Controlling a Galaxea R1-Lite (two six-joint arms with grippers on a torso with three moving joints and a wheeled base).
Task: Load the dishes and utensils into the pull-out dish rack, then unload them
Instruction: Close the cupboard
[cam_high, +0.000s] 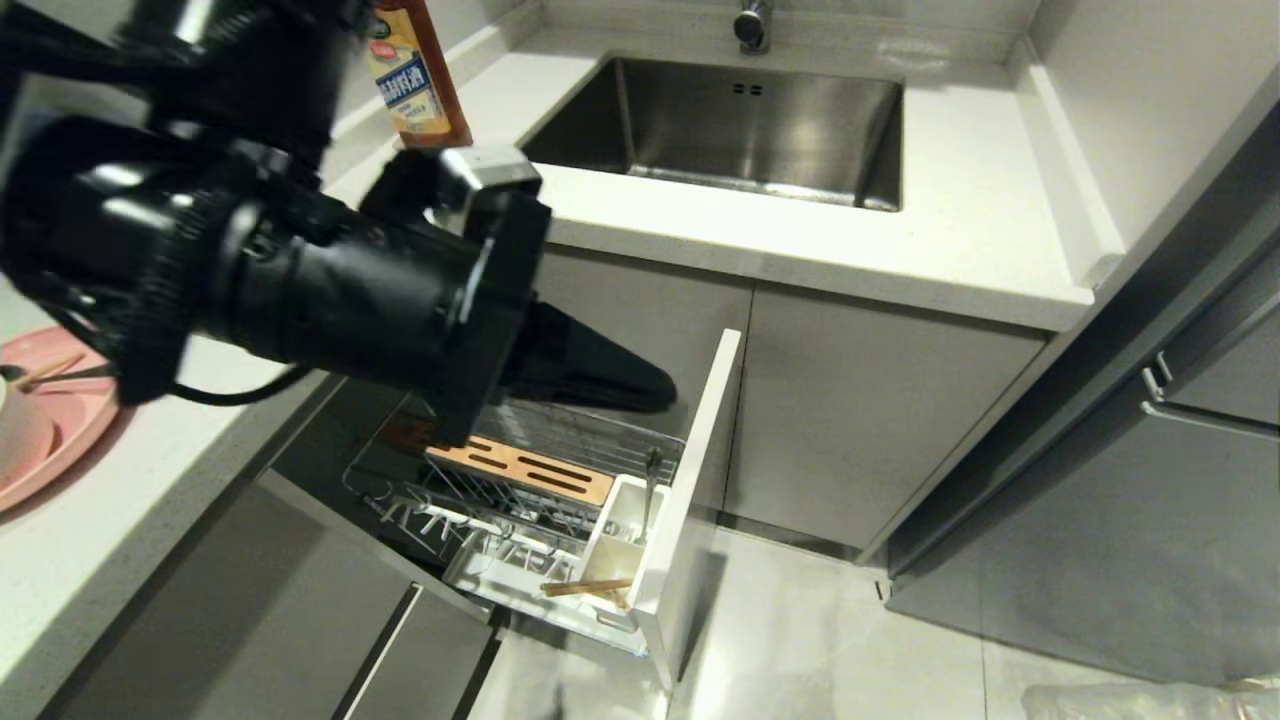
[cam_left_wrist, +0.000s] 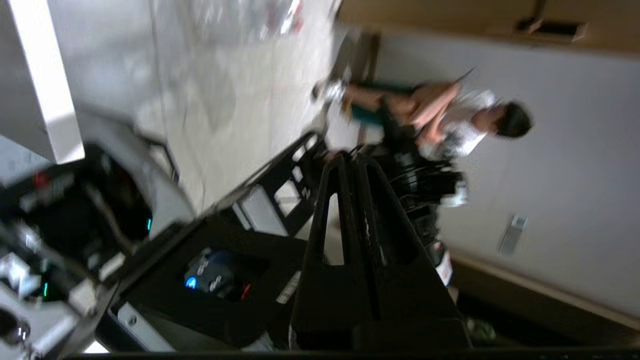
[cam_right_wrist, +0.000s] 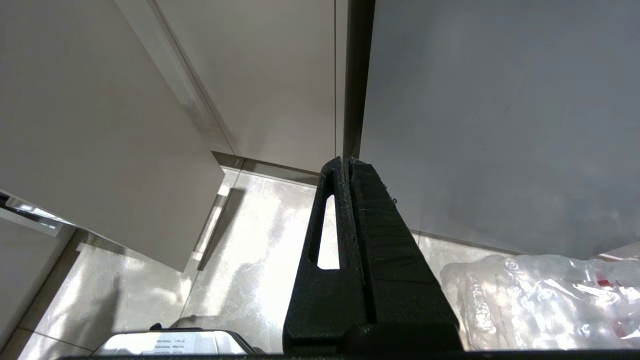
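Pressed together and empty, the left gripper (cam_high: 655, 388) hangs over the pulled-out dish rack (cam_high: 560, 440); chopsticks (cam_high: 588, 588) lie low by its white utensil cup (cam_high: 615, 530); the pink plate (cam_high: 55, 425) rests on the counter (cam_high: 150, 480); the right gripper (cam_right_wrist: 347, 162), fingers shut, points at the floor (cam_right_wrist: 260, 250).

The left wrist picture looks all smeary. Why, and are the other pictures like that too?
Left wrist view: motion blur smears the person and floor; only the shut left end effector looks fairly crisp. Head view: sharp except for the blurred left arm, with glare inside the sink. Right wrist view: sharp, shiny floor reflections.
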